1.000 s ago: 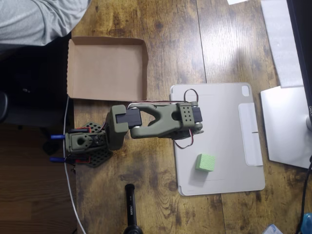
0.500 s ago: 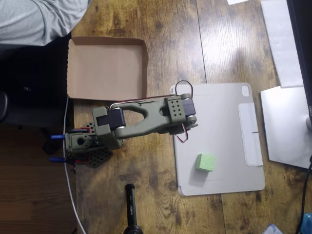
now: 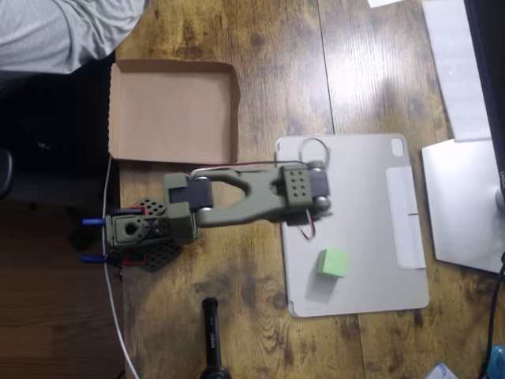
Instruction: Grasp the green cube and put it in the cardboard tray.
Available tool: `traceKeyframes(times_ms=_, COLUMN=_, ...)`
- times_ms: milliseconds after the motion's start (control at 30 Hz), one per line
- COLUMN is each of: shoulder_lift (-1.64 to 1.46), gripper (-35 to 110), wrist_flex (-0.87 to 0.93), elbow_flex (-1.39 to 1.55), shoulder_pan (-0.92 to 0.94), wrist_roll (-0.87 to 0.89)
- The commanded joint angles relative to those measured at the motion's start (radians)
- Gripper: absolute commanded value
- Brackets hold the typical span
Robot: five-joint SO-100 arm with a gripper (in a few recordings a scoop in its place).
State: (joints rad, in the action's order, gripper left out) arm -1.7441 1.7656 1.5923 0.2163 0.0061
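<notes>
the green cube (image 3: 333, 263) sits on a grey tablet cover (image 3: 359, 229), toward its lower left part in the overhead view, touched by nothing. the olive arm (image 3: 245, 197) reaches over the cover's left edge, just above the cube; the tool (image 3: 316, 193) is hidden under the wrist, so i cannot tell how its jaws stand. the cardboard tray (image 3: 173, 110) lies well apart, upper left on the dark wooden desk (image 3: 268, 47). a person's grey sleeve (image 3: 55, 31) shows at the top left corner.

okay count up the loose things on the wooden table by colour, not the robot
Green: 1, the small pale mint-green foam cube
Brown: 1, the shallow square cardboard tray
Grey: 1, the flat grey tablet cover under the cube
Black: 1, the stick-like cylinder at the bottom of the view
Total: at least 4
</notes>
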Motion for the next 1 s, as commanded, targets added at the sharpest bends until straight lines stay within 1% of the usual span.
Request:
traceKeyframes(times_ms=0, shoulder_lift=0.011, gripper=0, wrist_flex=-0.009, elbow_flex=-0.095, shoulder_pan=0.081, wrist_roll=-0.009)
traceKeyframes(times_ms=133, shoulder_lift=-0.015, gripper=0, wrist_flex=-0.041, elbow_flex=-0.127, shoulder_pan=0.133, wrist_roll=0.005)
traceKeyframes(times_ms=233, shoulder_lift=-0.055, gripper=0, wrist_flex=-0.044, elbow_flex=-0.112, shoulder_pan=0.138, wrist_roll=0.000)
traceKeyframes(times_ms=433, shoulder_lift=-0.055, gripper=0, wrist_flex=-0.114, elbow_flex=-0.106, shoulder_pan=0.161, wrist_roll=-0.003)
traceKeyframes(times_ms=500, shoulder_lift=-0.055, gripper=1, wrist_flex=-0.135, elbow_flex=-0.086, shoulder_pan=0.158, wrist_roll=-0.025)
traceKeyframes(times_ms=533, shoulder_lift=-0.061, gripper=3, wrist_flex=-0.156, elbow_flex=-0.066, shoulder_pan=0.155, wrist_roll=-0.063)
traceKeyframes(times_ms=600, shoulder_lift=-0.084, gripper=6, wrist_flex=-0.235, elbow_flex=-0.009, shoulder_pan=0.150, wrist_roll=-0.123)
traceKeyframes(times_ms=700, shoulder_lift=-0.152, gripper=16, wrist_flex=-0.423, elbow_flex=0.107, shoulder_pan=0.166, wrist_roll=-0.170)
traceKeyframes(times_ms=800, shoulder_lift=-0.232, gripper=21, wrist_flex=-0.601, elbow_flex=0.232, shoulder_pan=0.195, wrist_roll=-0.199)
traceKeyframes(times_ms=867, shoulder_lift=-0.276, gripper=22, wrist_flex=-0.646, elbow_flex=0.275, shoulder_pan=0.209, wrist_roll=-0.252)
traceKeyframes(times_ms=967, shoulder_lift=-0.345, gripper=23, wrist_flex=-0.652, elbow_flex=0.305, shoulder_pan=0.218, wrist_roll=-0.284)
